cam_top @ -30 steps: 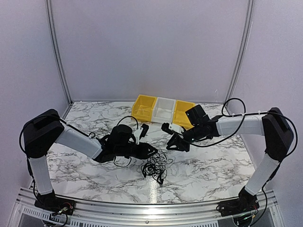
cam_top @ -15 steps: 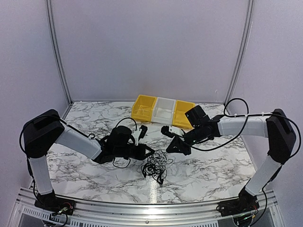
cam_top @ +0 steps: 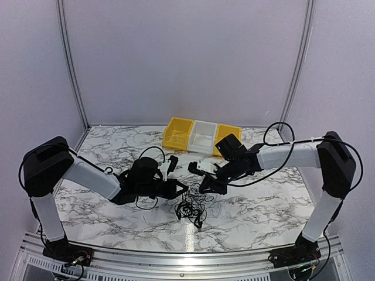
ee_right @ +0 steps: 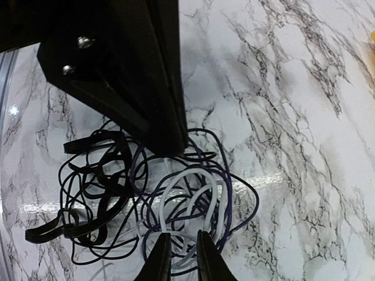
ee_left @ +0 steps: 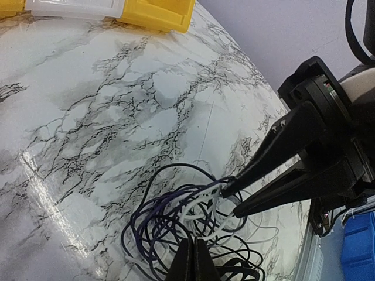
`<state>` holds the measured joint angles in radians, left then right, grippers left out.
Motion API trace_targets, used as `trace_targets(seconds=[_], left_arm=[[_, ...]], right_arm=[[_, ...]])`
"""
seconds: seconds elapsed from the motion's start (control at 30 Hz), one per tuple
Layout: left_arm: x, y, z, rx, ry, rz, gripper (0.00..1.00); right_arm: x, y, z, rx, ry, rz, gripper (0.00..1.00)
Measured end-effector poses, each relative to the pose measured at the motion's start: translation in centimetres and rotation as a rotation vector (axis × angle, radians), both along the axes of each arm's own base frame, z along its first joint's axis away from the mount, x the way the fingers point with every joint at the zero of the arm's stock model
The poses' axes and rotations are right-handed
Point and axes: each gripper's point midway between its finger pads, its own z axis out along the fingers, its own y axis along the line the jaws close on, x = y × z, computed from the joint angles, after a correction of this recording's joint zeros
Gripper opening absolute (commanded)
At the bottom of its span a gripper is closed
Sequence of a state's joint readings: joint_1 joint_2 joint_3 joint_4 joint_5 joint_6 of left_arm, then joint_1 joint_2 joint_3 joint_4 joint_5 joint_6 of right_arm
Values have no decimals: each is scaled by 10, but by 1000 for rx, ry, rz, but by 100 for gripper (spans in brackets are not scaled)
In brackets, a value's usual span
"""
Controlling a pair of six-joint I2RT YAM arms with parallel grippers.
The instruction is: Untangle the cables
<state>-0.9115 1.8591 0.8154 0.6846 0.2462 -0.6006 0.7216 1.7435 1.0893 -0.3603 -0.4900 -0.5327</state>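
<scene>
While the cables lie in a loose knot of black strands and one whitish strand near the middle of the bench, somewhat toward its near edge, both grippers meet at the knot's far side. The left gripper has its jaws pressed fully together among the dark loops; whether a strand is pinched I cannot tell. The right gripper shows a narrow gap between its fingers, tips at the whitish loops, with no clear hold.
</scene>
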Motion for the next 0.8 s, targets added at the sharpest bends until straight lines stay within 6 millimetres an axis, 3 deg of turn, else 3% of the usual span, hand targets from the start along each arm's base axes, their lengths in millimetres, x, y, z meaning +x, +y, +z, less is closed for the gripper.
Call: trace_targets(seconds=[0.17,0.37,0.5,0.7,0.8], left_arm=[[1,-1,3,-16,0,6,1],[0,-4,-6,-16,23,-3,21],[4,-13,-14,-22,46,-10,23],[9,-22,-23,-28,74,-9,21],[8,-22,-26,-26,81,-6,19]], right_arm=[[13,2,-4,-23,-25,-39,25],[19,0,-16,-63,-32,-69,26],[27,-1,-23,-94,-50,-96,29],[39,-3,-34,-132,-74,-136,6],[41,-3,-34,-136,-76,-148,0]])
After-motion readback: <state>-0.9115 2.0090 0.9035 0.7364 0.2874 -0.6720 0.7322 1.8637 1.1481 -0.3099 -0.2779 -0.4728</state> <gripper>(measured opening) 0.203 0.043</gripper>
